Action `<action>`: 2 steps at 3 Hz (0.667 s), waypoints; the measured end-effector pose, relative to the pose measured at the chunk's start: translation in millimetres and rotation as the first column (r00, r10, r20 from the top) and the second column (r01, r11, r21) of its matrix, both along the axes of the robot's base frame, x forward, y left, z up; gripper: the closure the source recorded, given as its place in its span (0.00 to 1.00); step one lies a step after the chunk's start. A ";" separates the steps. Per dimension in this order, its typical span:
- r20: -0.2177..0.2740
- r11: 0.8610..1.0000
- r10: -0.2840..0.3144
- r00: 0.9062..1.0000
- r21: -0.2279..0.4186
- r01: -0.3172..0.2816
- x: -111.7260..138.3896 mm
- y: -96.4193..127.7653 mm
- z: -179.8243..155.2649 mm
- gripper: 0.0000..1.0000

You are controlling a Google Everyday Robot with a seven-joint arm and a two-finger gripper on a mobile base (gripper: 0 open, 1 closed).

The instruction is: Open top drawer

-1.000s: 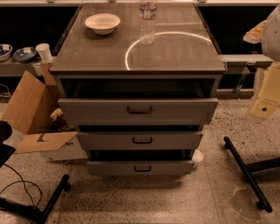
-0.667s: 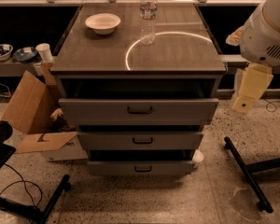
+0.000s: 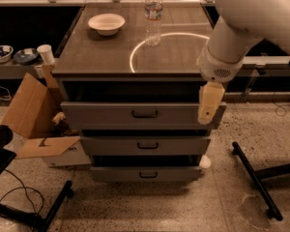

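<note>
The top drawer (image 3: 111, 115) is the widest grey front panel under the cabinet top, pulled out a little, with a dark pull handle (image 3: 145, 114) at its middle. Two narrower drawer fronts sit below it. My gripper (image 3: 207, 106) hangs from the white arm at the right, its cream fingers pointing down in front of the drawer's right end, well right of the handle. It holds nothing that I can see.
A white bowl (image 3: 106, 23) and a water bottle (image 3: 153, 14) stand on the cabinet top (image 3: 92, 57). An open cardboard box (image 3: 31, 117) sits left of the cabinet. Black stand legs lie on the floor at the right (image 3: 253, 178) and bottom left (image 3: 48, 211).
My arm has swung in from the right edge toward the cabinet, and the gripper now hangs over the top drawer's right end. The drawers have not moved.
</note>
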State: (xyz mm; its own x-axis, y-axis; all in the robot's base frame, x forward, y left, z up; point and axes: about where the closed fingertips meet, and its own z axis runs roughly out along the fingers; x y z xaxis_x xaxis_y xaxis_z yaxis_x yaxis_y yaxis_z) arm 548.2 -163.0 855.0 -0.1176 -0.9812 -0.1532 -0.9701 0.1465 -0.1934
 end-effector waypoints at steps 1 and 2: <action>-0.060 0.998 -0.021 0.998 -0.053 0.018 14.1 7.9 -60.7 0.00; -0.117 0.996 -0.045 0.992 -0.087 0.034 22.7 13.5 -110.9 0.00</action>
